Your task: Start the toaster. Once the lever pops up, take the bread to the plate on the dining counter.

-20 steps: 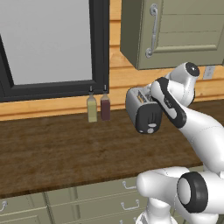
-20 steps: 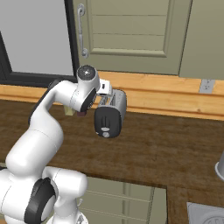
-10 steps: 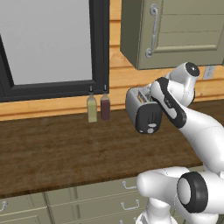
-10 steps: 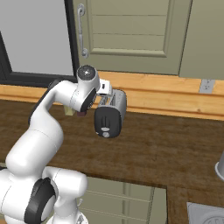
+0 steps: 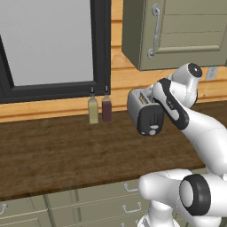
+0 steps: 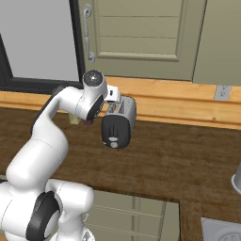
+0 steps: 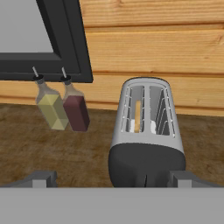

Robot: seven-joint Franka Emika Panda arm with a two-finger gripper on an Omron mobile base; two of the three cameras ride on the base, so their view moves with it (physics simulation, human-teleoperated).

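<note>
- Silver-grey metal and a rounded black end panel: your toaster (image 7: 146, 131) stands on the dark wood worktop (image 5: 57, 150) against the plank wall, its black end facing you, and the bread (image 7: 137, 116) sits upright in the left of its 2 slots.
- Your gripper (image 7: 109, 179) is released, jaws spread wide and holding nothing; the 2 dark finger tips rise at the bottom of the hand view, one on each side of the black end panel.
- The lever (image 5: 153, 131) reads as a small pale tab low on that panel in the left base view. In the hand view you see at most a thin vertical slit, so you can barely see the lever there.
- With the jaws this wide, the tab can pass between the fingers untouched. I judge it is already down, so you need no press, only to wait for it to pop up.
- A press that runs forward instead of down can shove the toaster back towards the wall or twist it.
- The yellow bottle (image 7: 50, 107) and the dark red bottle (image 7: 75, 107) stand just beside the toaster on its left; a wide swing of the hand that way can knock them over.
</note>
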